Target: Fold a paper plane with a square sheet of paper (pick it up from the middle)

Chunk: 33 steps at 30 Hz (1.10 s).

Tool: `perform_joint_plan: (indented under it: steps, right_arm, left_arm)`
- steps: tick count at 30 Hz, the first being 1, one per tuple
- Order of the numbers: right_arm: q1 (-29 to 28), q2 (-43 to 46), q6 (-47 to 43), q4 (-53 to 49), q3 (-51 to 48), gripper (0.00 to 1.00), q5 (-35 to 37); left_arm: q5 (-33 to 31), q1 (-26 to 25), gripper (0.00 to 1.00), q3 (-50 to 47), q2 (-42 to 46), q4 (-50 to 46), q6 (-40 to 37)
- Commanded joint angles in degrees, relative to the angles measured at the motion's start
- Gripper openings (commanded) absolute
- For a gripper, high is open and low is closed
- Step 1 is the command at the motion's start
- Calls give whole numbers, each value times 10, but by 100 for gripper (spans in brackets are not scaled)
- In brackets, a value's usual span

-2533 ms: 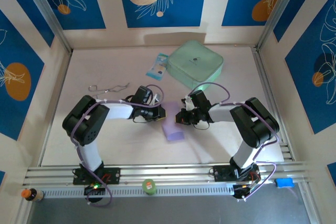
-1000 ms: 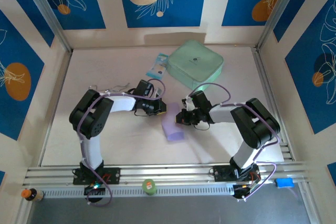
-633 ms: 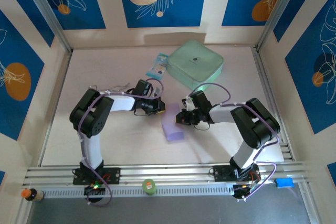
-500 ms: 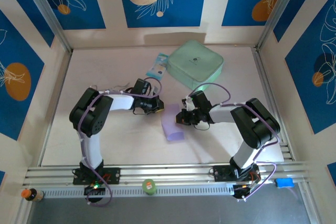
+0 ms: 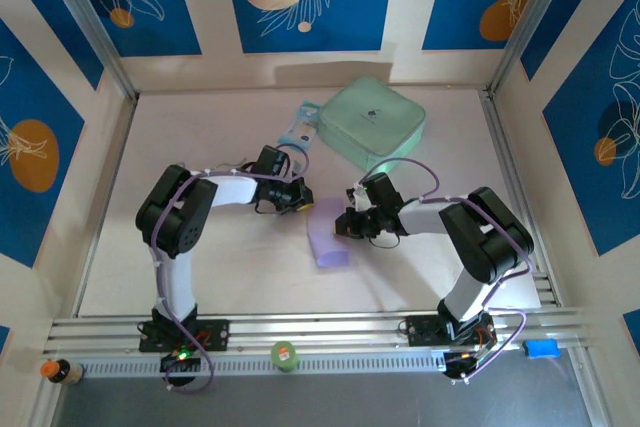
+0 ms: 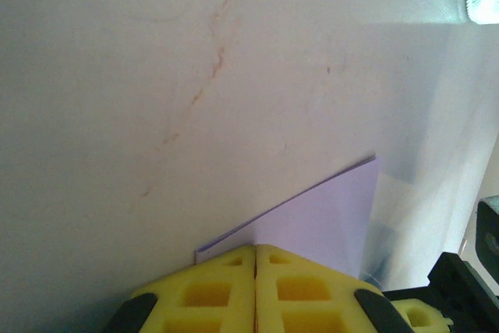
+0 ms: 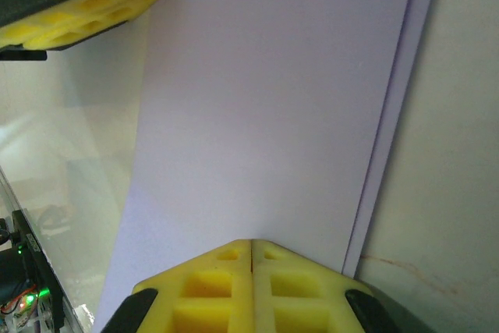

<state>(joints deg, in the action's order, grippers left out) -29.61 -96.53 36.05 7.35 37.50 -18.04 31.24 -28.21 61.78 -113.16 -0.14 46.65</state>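
Two grippers, one lavender sheet between them.
Both pairs of yellow pads are pressed flat together. The left gripper (image 5: 301,199) (image 6: 256,249) touches a corner of the square sheet of paper (image 5: 328,240) (image 6: 327,208) (image 7: 273,115), and the right gripper (image 5: 343,227) (image 7: 251,243) presses down on its opposite edge. The sheet sits mid-table (image 5: 200,267) between the arms, with two layers showing along one side. The mint-green case (image 5: 372,124) lies beyond it.

Thin square sheet of paper (image 7: 265,115), matt and smooth; yellow fingers (image 7: 207,298) of moulded foam-like plastic; pale counter (image 6: 117,76), smooth, faintly glossy, with reddish marble-like veins.
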Motion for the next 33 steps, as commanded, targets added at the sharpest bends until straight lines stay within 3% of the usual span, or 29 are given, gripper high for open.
perform_joint_plan:
  steps: [1,20,27,33]
  right_arm:
    - [-1,-12,-12,-73,-24,0,34]
    - [-2,-14,-11,-72,-24,0,31]
    - [-3,-13,-10,-73,-21,0,34]
    - [-3,-13,-4,-75,-18,0,36]
  left_arm:
    - [-60,21,10,15,-21,-17,3]
    - [-114,22,12,42,5,-58,18]
    - [-99,22,12,34,35,-54,15]
    - [-48,14,14,-3,76,-26,16]
